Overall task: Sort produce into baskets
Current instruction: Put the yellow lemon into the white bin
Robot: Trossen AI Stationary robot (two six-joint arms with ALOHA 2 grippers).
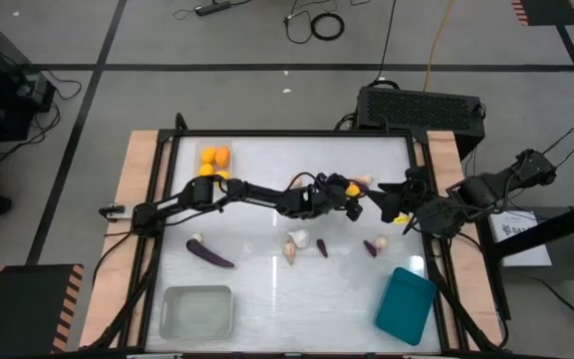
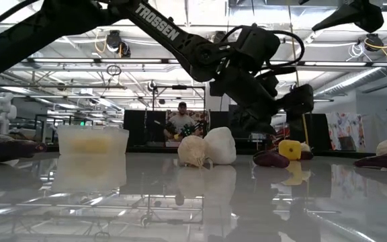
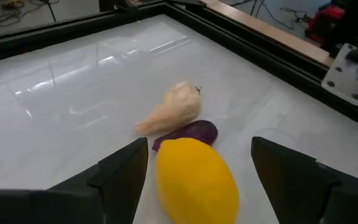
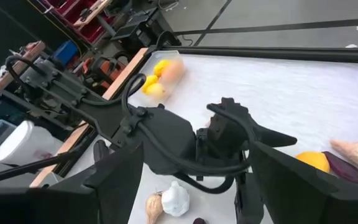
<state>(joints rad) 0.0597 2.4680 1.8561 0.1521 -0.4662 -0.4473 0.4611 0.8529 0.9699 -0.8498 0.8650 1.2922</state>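
A yellow fruit [image 3: 197, 183] sits between the left gripper's [image 3: 197, 174] spread, unclosed fingers; next, clamp and lift. The right gripper [image 1: 399, 206] waits nearby, released.

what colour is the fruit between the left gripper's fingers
Bright yellow fruit, lying between the open fingers of the left gripper; the left wrist view shows it best.

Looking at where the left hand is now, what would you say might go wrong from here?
1. The open left hand straddles the yellow fruit, which touches a small eggplant and a beige bulb; closing may shove them aside.
2. The smooth, rounded fruit could slip out.
3. The right hand, also open, sits close by, so the arms might collide.
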